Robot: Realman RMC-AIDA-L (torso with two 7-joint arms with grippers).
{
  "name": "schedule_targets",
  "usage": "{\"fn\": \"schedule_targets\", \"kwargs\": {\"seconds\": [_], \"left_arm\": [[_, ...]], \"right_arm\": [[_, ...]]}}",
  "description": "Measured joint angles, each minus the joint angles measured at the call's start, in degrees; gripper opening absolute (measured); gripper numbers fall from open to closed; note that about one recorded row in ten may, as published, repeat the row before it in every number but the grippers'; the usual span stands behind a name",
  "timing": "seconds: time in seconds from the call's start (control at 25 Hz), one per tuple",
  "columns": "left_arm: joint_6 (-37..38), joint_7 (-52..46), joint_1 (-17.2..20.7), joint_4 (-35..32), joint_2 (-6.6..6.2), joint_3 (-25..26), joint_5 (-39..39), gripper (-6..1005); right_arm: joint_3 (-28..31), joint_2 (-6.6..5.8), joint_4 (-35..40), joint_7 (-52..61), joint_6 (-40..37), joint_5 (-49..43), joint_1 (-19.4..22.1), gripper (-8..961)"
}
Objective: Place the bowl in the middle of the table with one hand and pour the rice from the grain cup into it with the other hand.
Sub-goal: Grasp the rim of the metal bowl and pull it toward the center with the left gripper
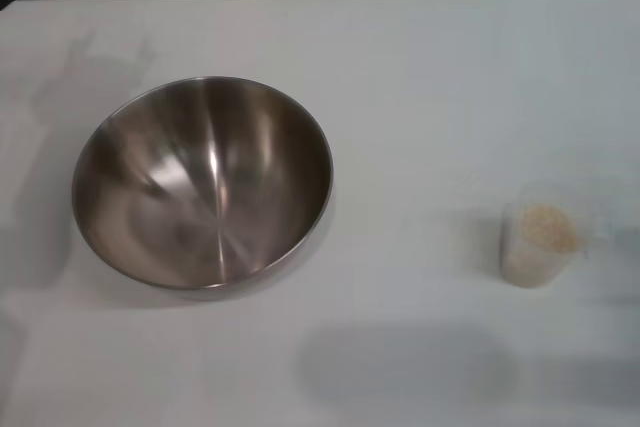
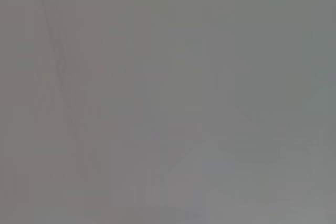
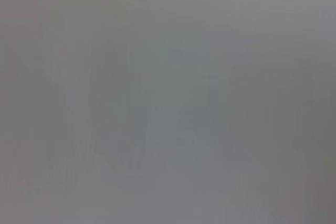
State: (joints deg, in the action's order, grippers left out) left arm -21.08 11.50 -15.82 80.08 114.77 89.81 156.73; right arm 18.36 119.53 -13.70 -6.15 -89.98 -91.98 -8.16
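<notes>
Neither claw is seen, so grip states cannot be told; the bowl (image 1: pixel 202 184) is placed left, cup (image 1: pixel 541 235) right, well apart

Head view looks steeply down from above at table (image 1: pixel 420 67), bowl (image 1: pixel 203 183) left, grain cup (image 1: pixel 541 234) right. Both wrist views show only featureless grey; no shared landmark discernible.

No text, label, brand, number or sign is showing legibly anywhere; the bowl (image 1: pixel 203 185), the cup (image 1: pixel 541 235) and the table (image 1: pixel 450 77) are all showing plain surfaces, without readable marks.
</notes>
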Motion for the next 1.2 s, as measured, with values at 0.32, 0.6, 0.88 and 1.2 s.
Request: {"fn": "schedule_targets", "kwargs": {"seconds": [0.32,0.6,0.88,1.2], "left_arm": [[-36.06,10.66,-4.56,12.24,3.11,13.31,-7.33,799],[-47.47,14.55,-6.06,12.58,3.01,17.85,-9.25,801],[-52.54,15.69,-4.89,13.25,3.20,18.56,-9.01,803],[-54.37,17.34,-3.89,12.70,3.41,14.93,-9.00,805]], "right_arm": [[0.01,0.00,-0.01,0.00,0.92,-0.06,-0.01,840],[0.01,0.00,0.00,0.00,1.32,-0.23,-0.01,841],[0.01,0.00,0.04,0.00,1.41,-0.22,0.01,840],[0.01,0.01,0.29,0.00,1.41,-0.17,-0.13,840]]}}
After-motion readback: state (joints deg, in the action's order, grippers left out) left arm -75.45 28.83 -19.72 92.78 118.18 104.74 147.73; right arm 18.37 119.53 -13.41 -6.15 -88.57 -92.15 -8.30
